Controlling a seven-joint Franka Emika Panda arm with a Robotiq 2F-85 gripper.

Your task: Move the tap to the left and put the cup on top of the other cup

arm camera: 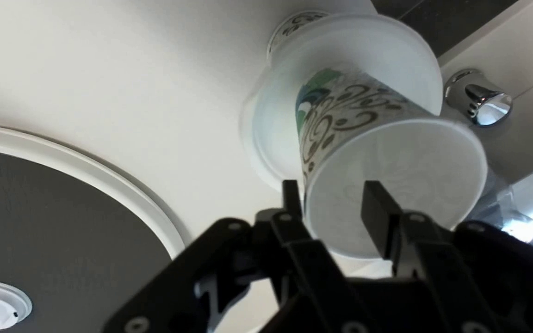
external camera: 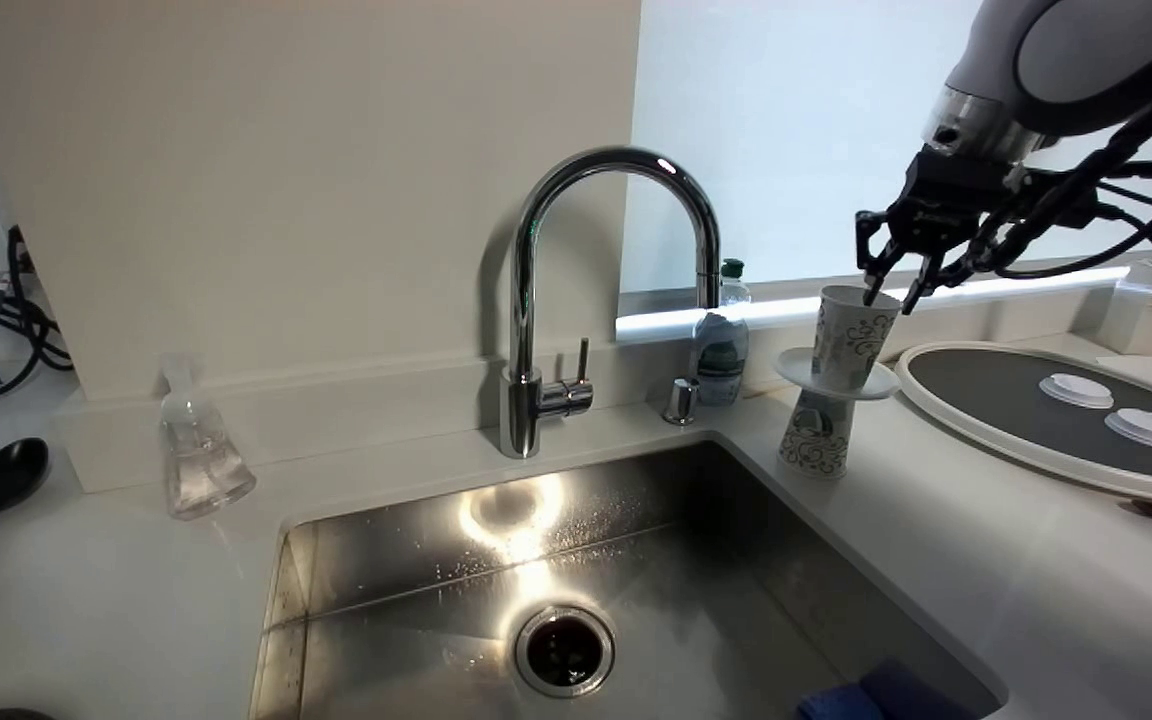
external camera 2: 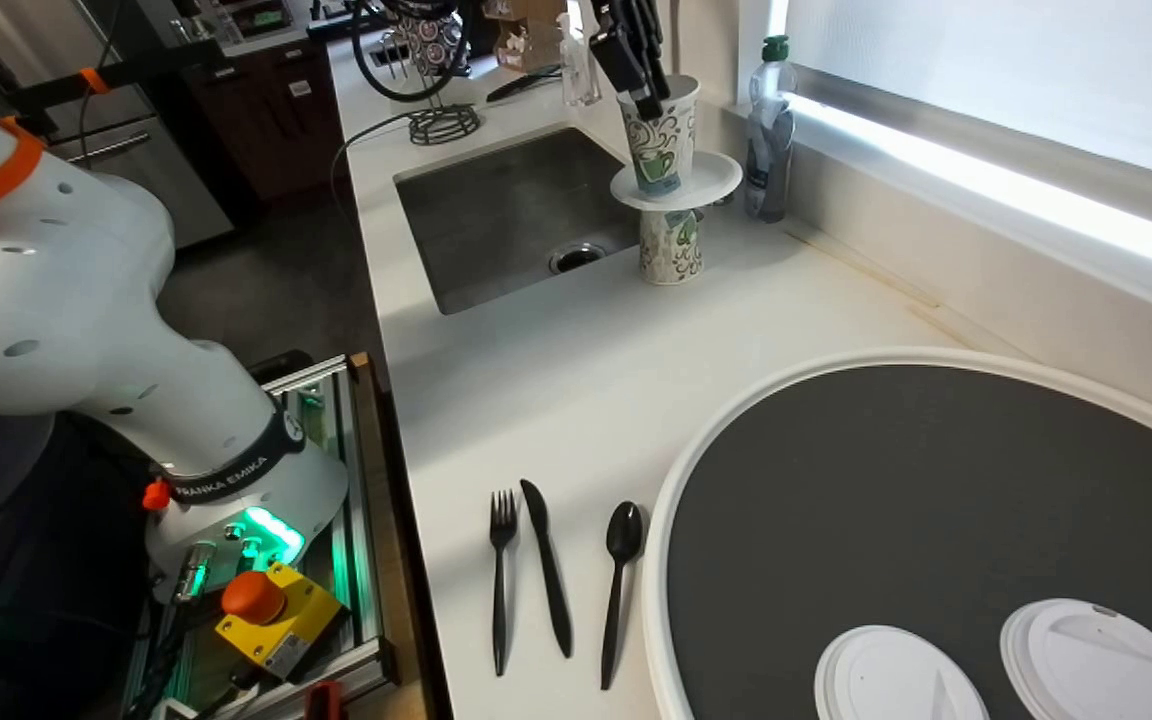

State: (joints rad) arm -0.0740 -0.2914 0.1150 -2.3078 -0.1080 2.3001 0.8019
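The chrome tap [external camera: 523, 300] stands behind the sink, its spout turned right in an exterior view. The cup, a patterned paper one [external camera: 848, 340], [external camera 2: 658, 150], [arm camera: 336, 120], stands open end up on a white disc [external camera: 878, 385], [external camera 2: 716, 182]. The disc rests on the other cup [external camera: 818, 435], [external camera 2: 672, 250], a similar patterned one that widens downward, mostly hidden in the wrist view [arm camera: 296, 25]. My gripper [external camera: 888, 303], [arm camera: 331, 185] is open at the upper cup's rim. One finger is over or inside the opening, the other outside the wall, with a gap between them.
The sink [external camera: 676, 600] lies beside the stacked cups. A soap bottle [external camera: 721, 350] and chrome cap [external camera: 681, 402] stand behind. A round dark tray [external camera 2: 936, 480] holds white lids [external camera 2: 896, 675]. Black cutlery [external camera 2: 548, 570] lies near the front edge. A transparent bottle [external camera: 198, 455] stands left of the tap.
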